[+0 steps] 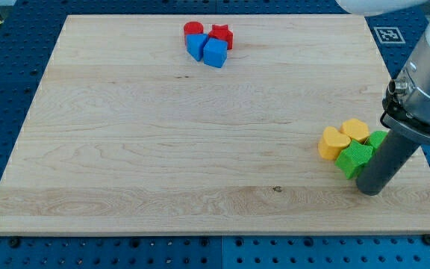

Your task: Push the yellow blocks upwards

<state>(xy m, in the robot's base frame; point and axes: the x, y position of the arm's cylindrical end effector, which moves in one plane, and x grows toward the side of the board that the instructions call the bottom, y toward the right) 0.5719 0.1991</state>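
Note:
Two yellow blocks lie at the view's right on the wooden board: a yellow heart and a second yellow block just up and right of it, touching. Two green blocks adjoin them: a green star-like block below, and another green block to the right, partly hidden by the rod. My tip rests on the board just below and right of the green star, below the yellow pair.
Near the view's top centre is a tight cluster: a red cylinder, a red star, and two blue blocks. The board's right edge is close to the rod.

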